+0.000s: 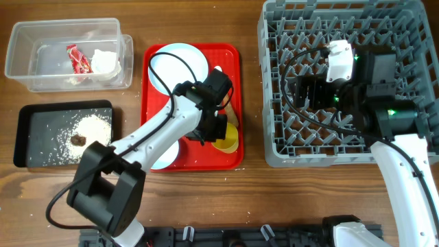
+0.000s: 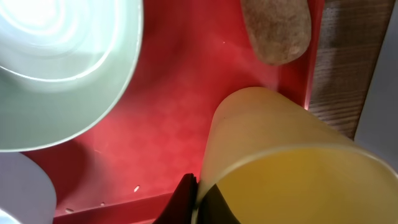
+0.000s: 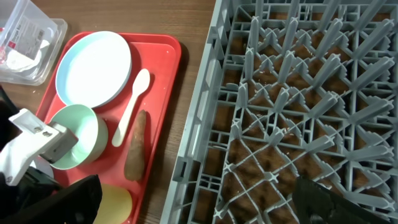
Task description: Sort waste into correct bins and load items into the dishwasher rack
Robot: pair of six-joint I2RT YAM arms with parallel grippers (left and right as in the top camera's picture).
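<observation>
On the red tray (image 1: 230,62): one plate (image 1: 180,65), one yellow cup (image 1: 230,141); left pincer (image 1: 210,130) shut, right pincer (image 1: 302,91) wide.

No word, number or brand can be read in any view. The red wrapper (image 1: 77,58) in the clear tub (image 1: 27,81) bears small white marks, too tiny from overhead to make out. In the right wrist view a pale packet face (image 3: 26,28) in that tub shows fine dark lines of print, too blurred to read.
</observation>
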